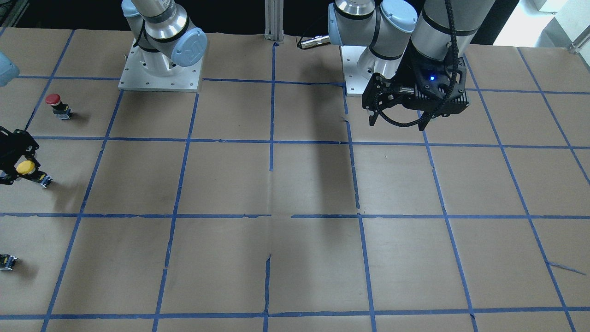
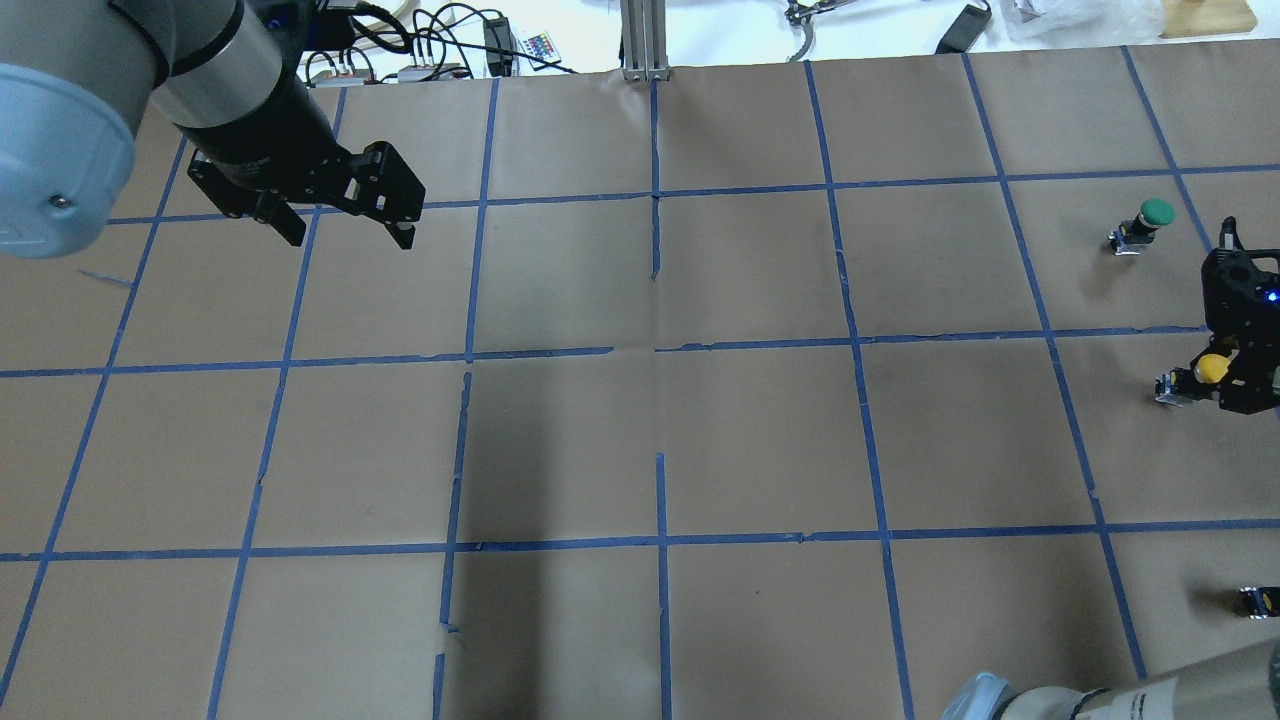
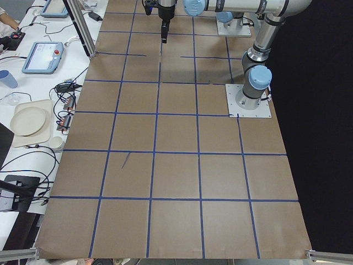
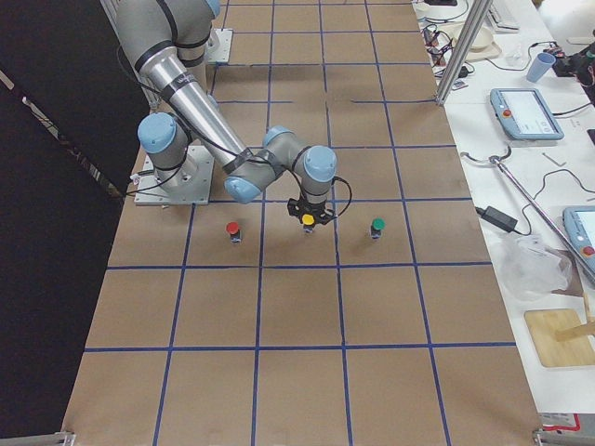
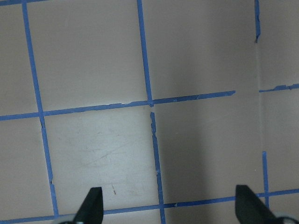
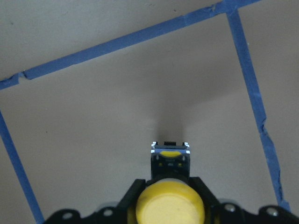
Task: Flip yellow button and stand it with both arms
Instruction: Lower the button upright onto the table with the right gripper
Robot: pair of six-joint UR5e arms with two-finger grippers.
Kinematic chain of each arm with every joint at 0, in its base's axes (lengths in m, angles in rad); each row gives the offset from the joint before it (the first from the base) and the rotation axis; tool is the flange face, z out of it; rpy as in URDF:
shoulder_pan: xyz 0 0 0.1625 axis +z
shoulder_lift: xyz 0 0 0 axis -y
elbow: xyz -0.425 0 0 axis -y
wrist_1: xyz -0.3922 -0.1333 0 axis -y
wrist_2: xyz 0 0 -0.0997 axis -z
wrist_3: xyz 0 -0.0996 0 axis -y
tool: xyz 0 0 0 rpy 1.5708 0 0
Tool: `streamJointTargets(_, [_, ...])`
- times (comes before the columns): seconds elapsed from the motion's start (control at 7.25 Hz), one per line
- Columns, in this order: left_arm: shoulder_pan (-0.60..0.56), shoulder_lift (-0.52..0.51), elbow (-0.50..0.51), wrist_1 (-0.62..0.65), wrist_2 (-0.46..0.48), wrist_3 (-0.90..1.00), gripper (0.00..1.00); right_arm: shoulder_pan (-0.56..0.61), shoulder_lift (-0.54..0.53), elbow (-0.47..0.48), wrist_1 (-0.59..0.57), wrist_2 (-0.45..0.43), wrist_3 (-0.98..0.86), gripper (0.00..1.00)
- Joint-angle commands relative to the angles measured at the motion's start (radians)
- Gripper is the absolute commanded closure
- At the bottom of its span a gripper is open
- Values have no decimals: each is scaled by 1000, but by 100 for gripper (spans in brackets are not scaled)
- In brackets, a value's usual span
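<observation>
Right gripper [image 6: 169, 186] looks pinched on the yellow button's [image 1: 26, 167] cap, at the table's far right end. Left gripper [image 2: 350, 237] hangs spread, well apart. Grasp step, I'd say. The next move needs a lift and a carry toward the left gripper for the flip.

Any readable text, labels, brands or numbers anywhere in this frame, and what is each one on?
"UR": tilted logo, barely legible, on the light-blue joint cap by the right arm's base.
On the pendant screen: content too small to read.
On the yellow button, red button and green button: no markings readable.
On the table paper: no print, only blue tape lines.
</observation>
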Motion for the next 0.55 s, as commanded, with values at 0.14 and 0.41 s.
streamJointTargets(0.14, [0,0,-1,0,1,0,0,0,0,0,8,1,0,31])
streamJointTargets(0.41, [0,0,0,0,0,0,0,0,-3,-1,11,1,9,21])
